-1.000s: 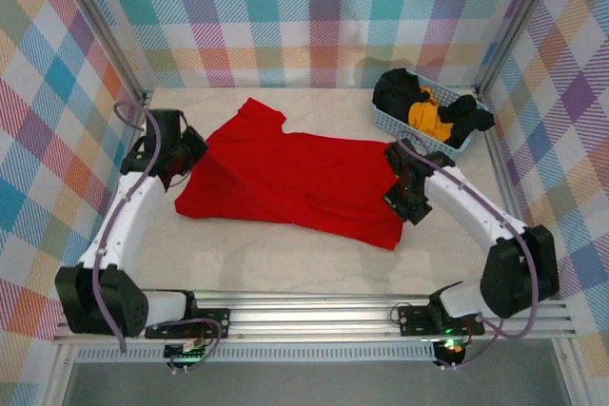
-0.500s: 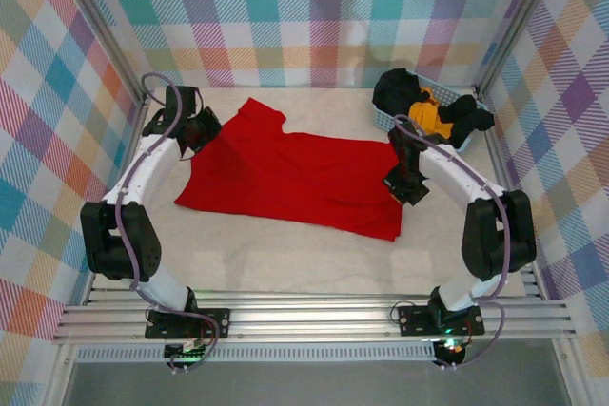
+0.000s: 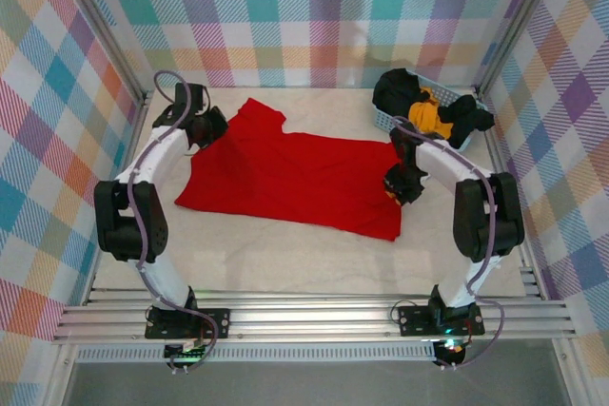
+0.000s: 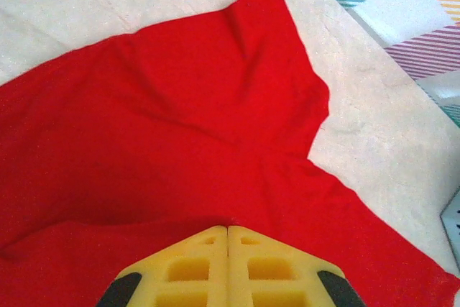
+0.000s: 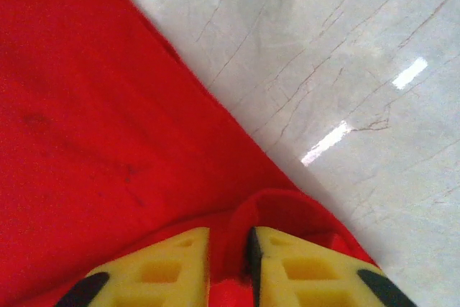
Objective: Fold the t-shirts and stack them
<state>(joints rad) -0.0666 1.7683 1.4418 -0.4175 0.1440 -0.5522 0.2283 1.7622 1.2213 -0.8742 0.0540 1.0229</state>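
Left arm (image 3: 157, 161) is stretched toward the far-left corner of the counter (image 3: 285, 254), its wrist over the far-left corner of the red t-shirt (image 3: 295, 173). Left fingers (image 4: 187, 269) are clenched flush together, empty above the cloth, where a fold runs across the fabric. Right arm (image 3: 447, 170) bends inward, with its wrist at the shirt's right edge, near the basket (image 3: 392, 122). Right fingers (image 5: 158, 265) stand slightly apart, released, with a raised ridge of red cloth in the gap between them. The red t-shirt lies spread across the middle of the counter. A black t-shirt (image 3: 395, 90) and an orange-yellow t-shirt (image 3: 428, 117) sit heaped in the basket at far right.
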